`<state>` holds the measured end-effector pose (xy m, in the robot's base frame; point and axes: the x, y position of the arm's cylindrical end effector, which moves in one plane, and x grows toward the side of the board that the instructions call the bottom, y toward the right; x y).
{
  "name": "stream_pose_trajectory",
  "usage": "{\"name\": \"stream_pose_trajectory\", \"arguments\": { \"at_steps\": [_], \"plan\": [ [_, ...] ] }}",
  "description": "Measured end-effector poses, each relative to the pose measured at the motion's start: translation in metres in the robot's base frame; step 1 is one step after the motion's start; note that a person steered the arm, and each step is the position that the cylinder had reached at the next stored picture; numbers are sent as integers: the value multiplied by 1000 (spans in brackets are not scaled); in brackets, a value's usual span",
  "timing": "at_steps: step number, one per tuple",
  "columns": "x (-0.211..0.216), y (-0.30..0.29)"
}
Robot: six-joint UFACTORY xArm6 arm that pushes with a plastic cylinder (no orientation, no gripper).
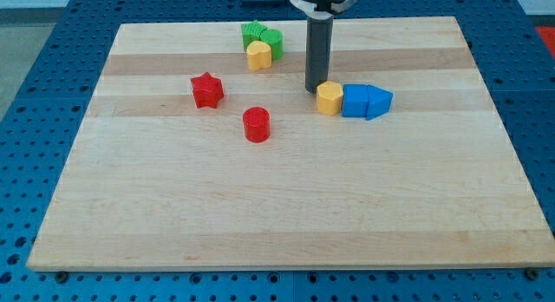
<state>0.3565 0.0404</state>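
The rod is seen coming down from the view's top, and my tip (pixel 314 90) is set on the wooden board (pixel 286 206) in its far half, a little toward the view's right of centre. No pincer is carried by this arm, so nothing can be said of jaws being wide, narrow or holding; only a plain dark rod is shown. The tip is placed just beside the yellow block (pixel 329 98), at that block's upper left; whether the two are actually touching cannot be told for certain from this angle.

The yellow block, of a rounded, many-sided form, is pressed against the blue cube (pixel 354 101) on its right, and a blue wedge-like block (pixel 379 101) is set tight against the cube's right side, so that a short row of three is formed.

Near the board's far edge, to the left of the rod, a second yellow block (pixel 258 55) is seen in front of two green blocks (pixel 262 36) which are bunched together; their shapes are hard to make out.

Further left, well apart from the tip, a red star (pixel 207 90) is found, and a red cylinder (pixel 257 125) is stood nearer the board's middle.

The board is laid on a blue perforated table (pixel 35 94).
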Motion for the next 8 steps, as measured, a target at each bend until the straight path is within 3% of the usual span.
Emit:
{"name": "stream_pose_trajectory", "arguments": {
  "at_steps": [4, 8],
  "plan": [
    [-27, -15],
    [-28, -129]
  ]
}}
